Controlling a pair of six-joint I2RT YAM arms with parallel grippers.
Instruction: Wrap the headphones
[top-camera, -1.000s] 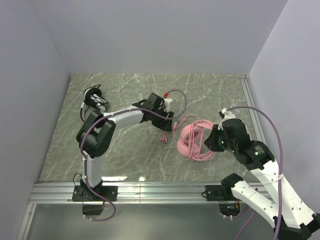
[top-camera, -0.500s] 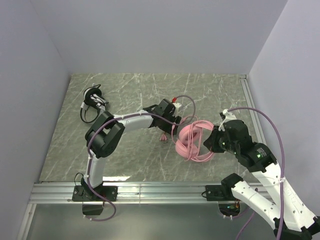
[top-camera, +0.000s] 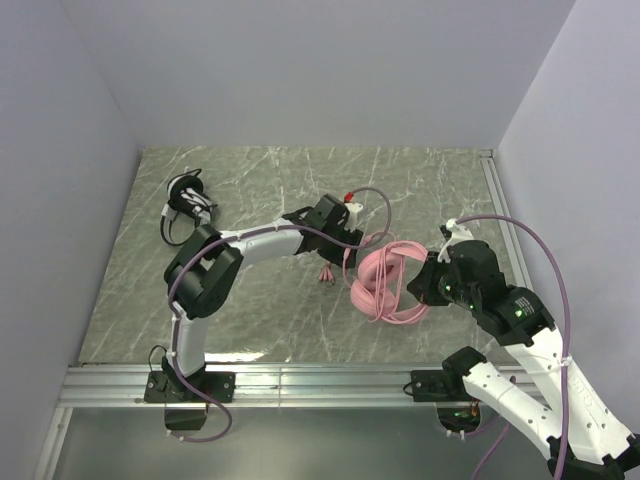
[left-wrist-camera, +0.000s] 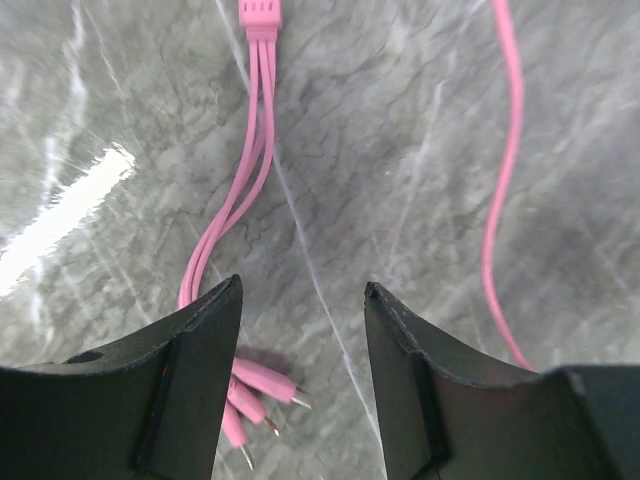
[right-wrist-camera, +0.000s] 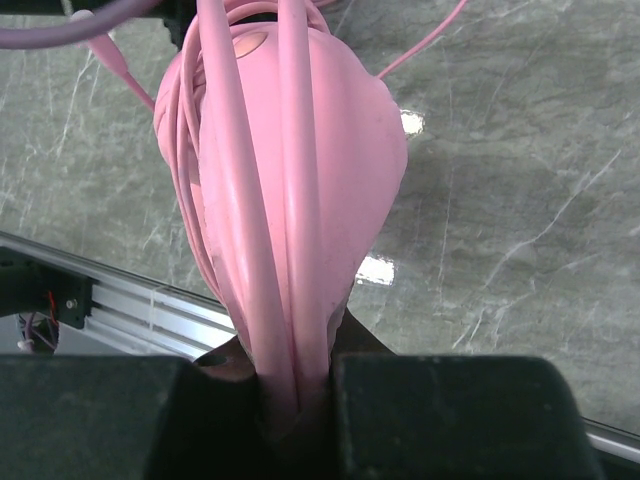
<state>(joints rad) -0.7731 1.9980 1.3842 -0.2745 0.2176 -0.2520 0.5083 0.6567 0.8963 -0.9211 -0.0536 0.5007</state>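
**Now the loose cable end lies by the left tool's own-left finger**

Left tool: fingers spread, nothing between them but bare tabletop and the cable's plugs. The plugs at the cable's end lie just beside and partly under its left finger. They are off the centre line of the gap, but inside it. From there the cable's long axis runs almost straight ahead of the tool, bending slightly towards the gap, up to a small splitter. A second single strand passes outside the right finger and runs ahead as well.

Right tool: pressed together on the pink headset, pinching its band along with several loops of cable already laid over it. The headset hangs straight ahead of that tool, with the ear cup just above or on the tabletop; I cannot tell which.

The left tool is plainly the nearer one to the free end, and the right one is occupied. My judgement is that a grasp needs the left tool to shift a little towards its own left, so the plugs or the cable just ahead of them fall midway between the fingers. The cable lies nearly in line with the fingers, so it could slip out lengthwise.

The black headset lies well to the left of the left tool, untouched.

The marbled tabletop is glossy and shows glare. Plain walls close it in on three sides, leaving free room around both tools.
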